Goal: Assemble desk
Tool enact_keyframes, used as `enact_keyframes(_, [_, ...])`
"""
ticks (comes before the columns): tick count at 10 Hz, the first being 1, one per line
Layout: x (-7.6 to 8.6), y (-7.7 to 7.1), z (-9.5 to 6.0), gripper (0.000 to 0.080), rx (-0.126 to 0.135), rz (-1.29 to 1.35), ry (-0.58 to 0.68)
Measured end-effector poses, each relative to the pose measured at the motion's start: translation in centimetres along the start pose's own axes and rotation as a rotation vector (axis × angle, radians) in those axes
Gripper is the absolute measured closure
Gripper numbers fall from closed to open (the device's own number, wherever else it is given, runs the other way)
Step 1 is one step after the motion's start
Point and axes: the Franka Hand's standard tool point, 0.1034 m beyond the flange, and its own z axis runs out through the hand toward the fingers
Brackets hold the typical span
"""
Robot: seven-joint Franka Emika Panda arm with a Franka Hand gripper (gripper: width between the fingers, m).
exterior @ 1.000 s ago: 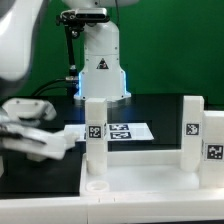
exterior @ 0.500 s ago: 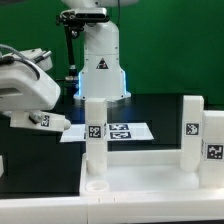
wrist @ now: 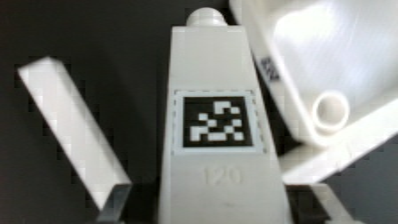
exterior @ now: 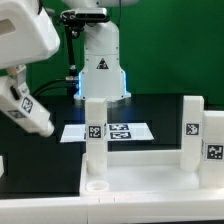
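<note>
My gripper point(exterior: 15, 92) is at the exterior view's left, raised above the black table and shut on a white desk leg point(exterior: 38, 120). The leg is tilted, its free end pointing down toward the exterior view's right. In the wrist view the leg point(wrist: 217, 90) runs out from between my fingers point(wrist: 118, 200), with its tag facing the camera and its round peg point(wrist: 210, 15) at the far end. The white tabletop panel point(exterior: 150, 175) lies in front with a leg point(exterior: 95, 135) standing on it near a round hole point(exterior: 95, 184). Two more legs point(exterior: 192, 135) stand at its right.
The marker board point(exterior: 125, 131) lies flat behind the tabletop. The robot's base point(exterior: 100, 60) stands at the back. In the wrist view the tabletop's edge with a round hole point(wrist: 333, 110) lies beside the held leg, and a white strip point(wrist: 63, 120) lies on the other side.
My gripper has risen from low over the table at the left, lifting the leg from nearly flat to a steep tilt. The tabletop and standing legs have not moved.
</note>
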Motion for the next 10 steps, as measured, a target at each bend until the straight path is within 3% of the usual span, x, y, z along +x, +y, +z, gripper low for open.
enact_keyframes(2, [0.3,-0.2,-0.2,0.0515,-0.032,0.001,0.115])
enact_keyframes(3, [1.4,-3.2,-1.3,0.0515,-0.054,-0.053,0.222])
enact_keyframes(5, [0.2,-9.3,-0.8,0.0515,-0.086,-0.14,0.358])
enact_keyframes(6, [-0.1,-12.2,-1.0,0.0515,-0.087,-0.156,0.408])
enact_keyframes(7, [-0.1,-13.0,-0.9,0.0515,-0.084,-0.173,0.519])
enact_keyframes(8, [-0.4,-12.1,-0.4,0.0515,-0.096,-0.176,0.532])
enact_keyframes(10, [-0.3,-12.0,-0.3,0.0515,-0.097,-0.177,0.542])
